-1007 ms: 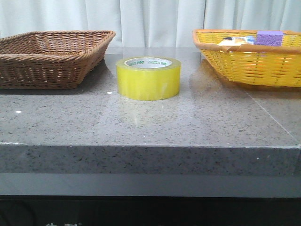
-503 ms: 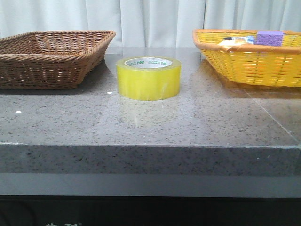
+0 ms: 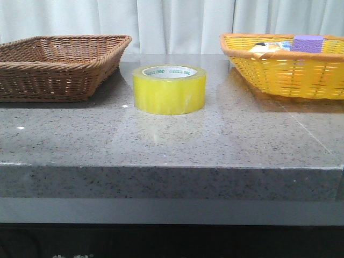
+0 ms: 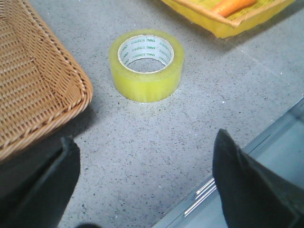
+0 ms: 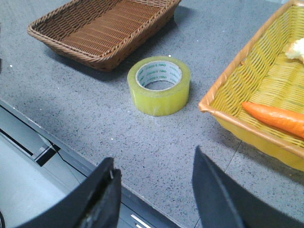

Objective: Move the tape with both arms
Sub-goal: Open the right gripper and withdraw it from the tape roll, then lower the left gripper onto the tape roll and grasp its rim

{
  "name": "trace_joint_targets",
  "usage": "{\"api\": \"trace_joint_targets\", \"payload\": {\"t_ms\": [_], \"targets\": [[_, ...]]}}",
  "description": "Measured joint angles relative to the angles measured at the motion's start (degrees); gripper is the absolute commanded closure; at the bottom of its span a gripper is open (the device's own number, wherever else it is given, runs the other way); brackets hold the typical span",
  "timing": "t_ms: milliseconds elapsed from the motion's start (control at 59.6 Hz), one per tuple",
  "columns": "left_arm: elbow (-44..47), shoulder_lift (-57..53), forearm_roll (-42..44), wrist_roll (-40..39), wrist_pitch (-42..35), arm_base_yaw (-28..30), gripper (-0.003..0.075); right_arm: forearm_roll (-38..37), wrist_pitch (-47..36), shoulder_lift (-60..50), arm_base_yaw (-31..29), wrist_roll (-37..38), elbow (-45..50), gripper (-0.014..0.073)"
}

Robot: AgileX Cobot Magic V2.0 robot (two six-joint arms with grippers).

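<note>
Plainly, the tape point(image 3: 170, 89) sits on a speckled grey table point(image 3: 161, 145) before white curtains point(image 3: 177, 24).

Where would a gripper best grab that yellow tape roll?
Probably from above: the tape lies flat on the table, hole upward, so one finger could drop into the white core and one outside, pinching the wall. Both sides look unobstructed.

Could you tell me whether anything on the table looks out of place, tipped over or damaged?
Nothing stands out. The tape sits flat on the table, core opening up, between the brown basket and the yellow basket, touching neither. Both grippers are open and away from it.
</note>
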Motion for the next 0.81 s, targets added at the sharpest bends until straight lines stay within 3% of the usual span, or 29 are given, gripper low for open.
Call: {"api": "trace_joint_targets", "payload": {"t_ms": [503,805], "targets": [[-23.50,23.24,-2.24,26.58,15.55,-0.12,0.0155,0.04,-0.14,-0.68,0.00,0.00,0.34,0.0210],[-38.35,38.98,-4.54,35.17,25.61,-0.12,0.0155,0.04,-0.14,-0.68,0.00,0.00,0.34,0.0210]]}}
